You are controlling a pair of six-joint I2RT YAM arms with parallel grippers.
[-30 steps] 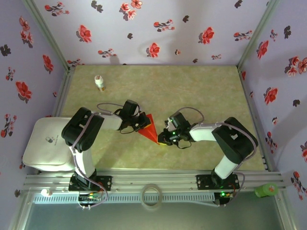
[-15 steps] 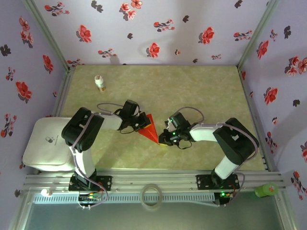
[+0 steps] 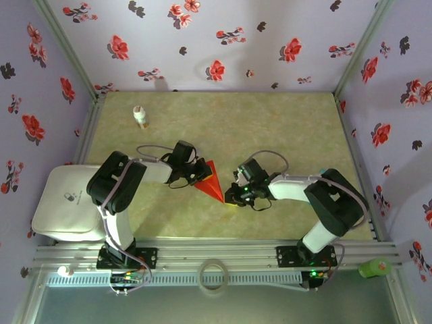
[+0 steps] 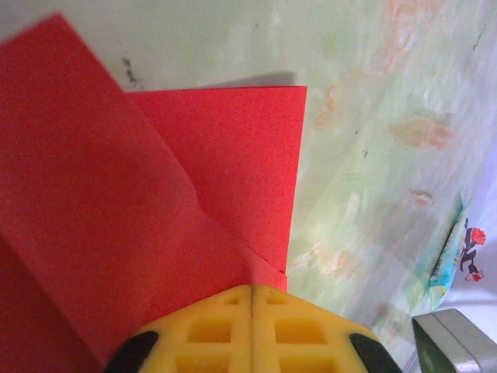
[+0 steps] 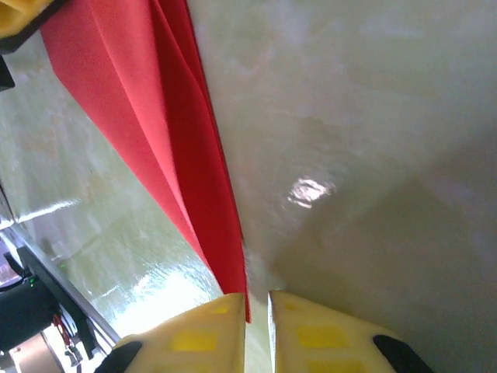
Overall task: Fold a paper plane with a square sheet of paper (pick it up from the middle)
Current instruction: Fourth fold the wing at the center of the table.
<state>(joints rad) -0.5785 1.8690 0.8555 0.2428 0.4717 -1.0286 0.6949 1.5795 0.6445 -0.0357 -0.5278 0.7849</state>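
The square sheet of paper (image 3: 209, 181) is bright red and creased into a narrow pointed shape with layered flaps. It lies on the table between the arms, its point toward the near right. My left gripper (image 3: 200, 173) is shut on its wide end; in the left wrist view the yellow fingers (image 4: 210, 326) meet on the red paper (image 4: 155, 194). My right gripper (image 3: 229, 198) sits at the point. In the right wrist view its jaws (image 5: 258, 299) stand a narrow slit apart, and the paper's tip (image 5: 225, 256) reaches into the slit along the left finger.
A small white bottle (image 3: 141, 117) stands at the far left of the green table top. A white pad (image 3: 67, 202) lies beside the left arm. A tape ring (image 3: 214, 275) and a green object (image 3: 374, 268) rest on the near rail. A teal-and-white card (image 4: 454, 256) lies by the wall.
The right gripper has crept a little nearer and rightward along the paper's tip, and its jaws have parted slightly. The left gripper and the paper have stayed put.
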